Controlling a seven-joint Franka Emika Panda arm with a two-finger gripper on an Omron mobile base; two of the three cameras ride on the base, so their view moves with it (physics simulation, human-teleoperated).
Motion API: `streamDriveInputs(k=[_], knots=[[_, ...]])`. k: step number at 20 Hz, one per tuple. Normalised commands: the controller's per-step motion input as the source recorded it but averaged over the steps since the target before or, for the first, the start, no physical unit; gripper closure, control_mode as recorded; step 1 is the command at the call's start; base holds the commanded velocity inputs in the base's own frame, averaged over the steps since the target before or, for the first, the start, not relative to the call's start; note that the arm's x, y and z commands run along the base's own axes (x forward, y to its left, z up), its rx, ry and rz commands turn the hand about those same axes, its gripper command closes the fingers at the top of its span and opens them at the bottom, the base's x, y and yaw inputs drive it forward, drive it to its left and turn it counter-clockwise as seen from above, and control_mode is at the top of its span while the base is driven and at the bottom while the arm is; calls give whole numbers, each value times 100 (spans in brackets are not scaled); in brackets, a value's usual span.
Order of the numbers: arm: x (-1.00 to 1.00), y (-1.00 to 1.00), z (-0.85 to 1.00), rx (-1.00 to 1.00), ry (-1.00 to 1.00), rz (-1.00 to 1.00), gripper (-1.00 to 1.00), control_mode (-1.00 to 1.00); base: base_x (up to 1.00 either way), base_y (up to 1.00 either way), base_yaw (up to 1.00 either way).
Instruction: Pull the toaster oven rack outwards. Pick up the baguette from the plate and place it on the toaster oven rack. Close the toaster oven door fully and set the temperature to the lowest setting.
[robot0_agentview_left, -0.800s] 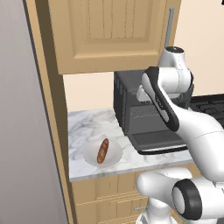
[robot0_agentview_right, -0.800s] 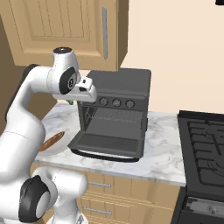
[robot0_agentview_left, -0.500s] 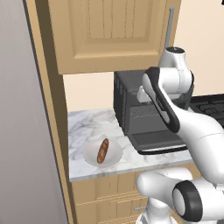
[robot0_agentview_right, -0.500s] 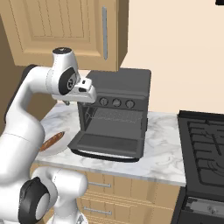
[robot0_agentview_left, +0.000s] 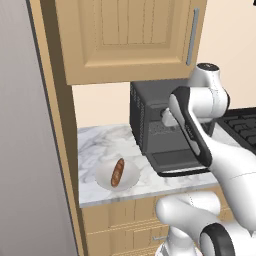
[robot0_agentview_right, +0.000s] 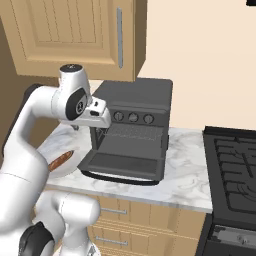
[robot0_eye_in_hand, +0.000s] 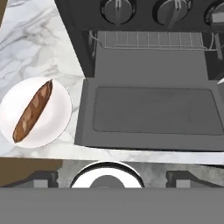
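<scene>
Gripper (robot0_agentview_right: 75, 127) spread, holding nothing. Below it, the open door (robot0_eye_in_hand: 151, 116); beyond, the rack (robot0_eye_in_hand: 151, 40); left, the baguette (robot0_eye_in_hand: 33, 110) on its plate (robot0_eye_in_hand: 54, 120). No legible writing.

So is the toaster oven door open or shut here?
Open: the door lies flat on the counter, exposing the rack inside.

In the hand view the baguette (robot0_eye_in_hand: 32, 110) lies on the plate (robot0_eye_in_hand: 57, 124) at the left of the frame, just beside the lowered toaster oven door (robot0_eye_in_hand: 153, 113). The toaster oven rack (robot0_eye_in_hand: 151, 40) sits inside the toaster oven (robot0_eye_in_hand: 78, 26), above the door, under 3 knobs (robot0_eye_in_hand: 117, 8) along the top edge.
</scene>
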Motion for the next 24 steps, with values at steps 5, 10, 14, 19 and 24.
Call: streamDriveInputs(k=[5,10,14,19,24], knots=[[-5,-22,-22,0,0,0,-100,-100,0,0,0],[0,-25,-20,0,-1,-3,-100,-100,0,0,0],[2,-24,-18,0,-6,-2,-100,-100,0,0,0],[9,-22,-21,0,-11,0,-100,-100,0,0,0],[16,-19,-26,0,-11,0,-100,-100,0,0,0]])
